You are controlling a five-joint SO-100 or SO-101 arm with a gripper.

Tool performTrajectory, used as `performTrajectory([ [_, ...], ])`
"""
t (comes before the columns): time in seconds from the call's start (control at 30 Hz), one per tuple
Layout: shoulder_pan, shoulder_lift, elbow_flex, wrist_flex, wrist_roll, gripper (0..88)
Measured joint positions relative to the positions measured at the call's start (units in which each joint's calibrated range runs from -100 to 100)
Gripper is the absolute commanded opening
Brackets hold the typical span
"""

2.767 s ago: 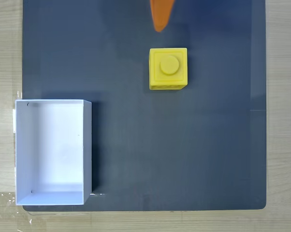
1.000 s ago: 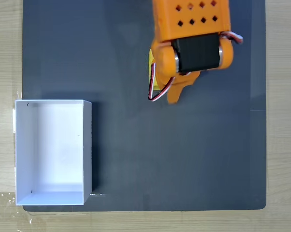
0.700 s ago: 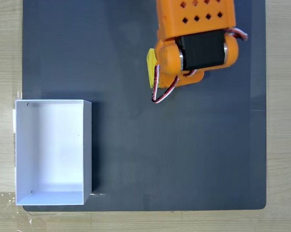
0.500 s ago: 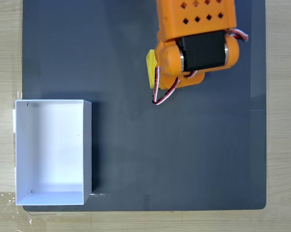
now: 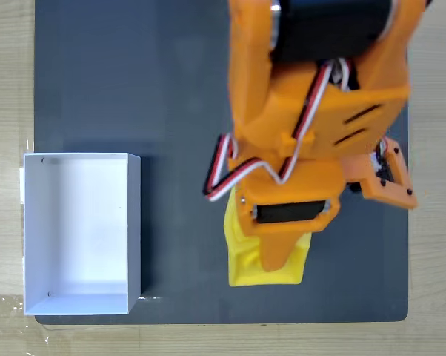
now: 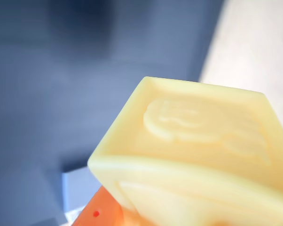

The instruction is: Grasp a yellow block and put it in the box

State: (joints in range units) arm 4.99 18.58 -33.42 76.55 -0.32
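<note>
In the fixed view the orange gripper (image 5: 276,261) is shut on the yellow block (image 5: 245,268) and holds it raised above the dark mat, near the mat's lower edge. One orange finger (image 5: 280,252) crosses the block's top and hides its middle. The white box (image 5: 81,233) stands open-topped at the left edge of the mat, well apart from the block. Close up in the wrist view, the yellow block (image 6: 198,141) shows a face with a raised embossed figure, and an orange finger (image 6: 101,214) sits under its lower left.
The dark mat (image 5: 171,89) covers most of the wooden table (image 5: 8,74). The arm's body and wires (image 5: 319,111) hang over the mat's right half. Open mat lies between the block and the box. A pale blurred area (image 6: 259,47) fills the wrist view's upper right.
The arm has taken hold of the block, lifted it off the mat and carried it from the upper middle down toward the mat's lower edge, looming much larger in the fixed view.
</note>
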Motion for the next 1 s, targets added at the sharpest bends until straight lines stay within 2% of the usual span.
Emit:
performTrajectory([
  [0.27,15.56,0.00,-0.09,-18.43,0.00,17.7],
  [0.4,21.23,1.69,-0.36,-24.06,0.11,17.7],
  [0.77,25.55,11.80,-0.45,-24.49,0.16,17.7],
  [1.0,24.83,16.18,-0.45,-24.49,1.95,18.4],
])
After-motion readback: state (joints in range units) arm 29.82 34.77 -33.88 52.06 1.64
